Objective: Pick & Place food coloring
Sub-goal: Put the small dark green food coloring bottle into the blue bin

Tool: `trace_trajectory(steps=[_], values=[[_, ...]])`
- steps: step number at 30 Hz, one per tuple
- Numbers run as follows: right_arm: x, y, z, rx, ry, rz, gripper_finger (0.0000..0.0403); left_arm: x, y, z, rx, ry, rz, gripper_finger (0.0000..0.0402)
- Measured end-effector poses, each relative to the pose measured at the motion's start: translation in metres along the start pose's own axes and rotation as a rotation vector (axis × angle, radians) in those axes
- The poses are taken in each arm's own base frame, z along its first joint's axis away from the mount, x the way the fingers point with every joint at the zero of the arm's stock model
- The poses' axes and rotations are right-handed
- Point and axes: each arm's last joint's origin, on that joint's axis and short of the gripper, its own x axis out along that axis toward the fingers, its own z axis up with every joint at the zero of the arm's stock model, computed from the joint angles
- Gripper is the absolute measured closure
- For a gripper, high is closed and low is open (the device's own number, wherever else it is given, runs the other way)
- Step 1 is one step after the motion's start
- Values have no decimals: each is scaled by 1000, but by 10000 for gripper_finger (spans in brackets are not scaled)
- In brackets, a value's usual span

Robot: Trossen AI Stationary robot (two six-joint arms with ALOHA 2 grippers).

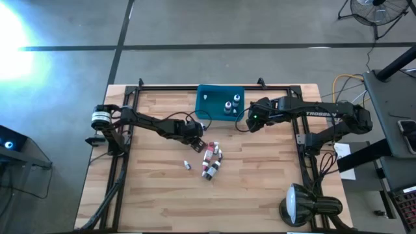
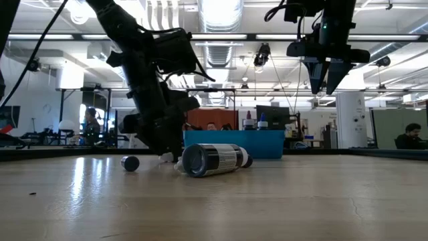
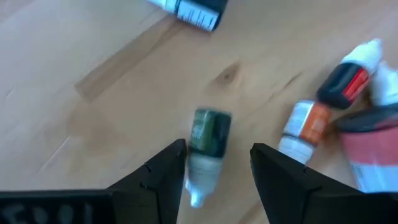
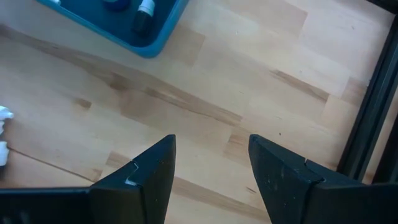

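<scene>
Seemingly the pick step is in hand: from the high view, the left gripper (image 1: 197, 138) hangs low just beside the cluster of food coloring bottles (image 1: 211, 161) lying loose on the table (image 1: 260, 188), while the right gripper (image 1: 250, 121) waits just off the teal bin (image 1: 221, 103), which already holds a few bottles. From the low view, the left arm reaches down to the tabletop behind a dark bottle (image 2: 212, 160) on its side, and the right gripper (image 2: 328, 80) hovers high, fingers apart and empty. From the left wrist view, a green bottle (image 3: 207, 144) lies between the spread fingers (image 3: 163, 175), not yet clamped; the next move likely calls for closing on it squarely. From the right wrist view, open fingers (image 4: 149, 174) frame bare wood, the bin's corner (image 4: 152, 46) ahead.
</scene>
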Motion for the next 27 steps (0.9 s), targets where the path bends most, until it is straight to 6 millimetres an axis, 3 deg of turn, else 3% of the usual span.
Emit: trace_trajectory(steps=[12, 27], values=[[3, -1, -1, -4, 1, -11, 206, -2, 0, -6, 48, 12, 54, 245], [3, -1, -1, -4, 0, -12, 207, -2, -3, -3, 145, -28, 46, 337]])
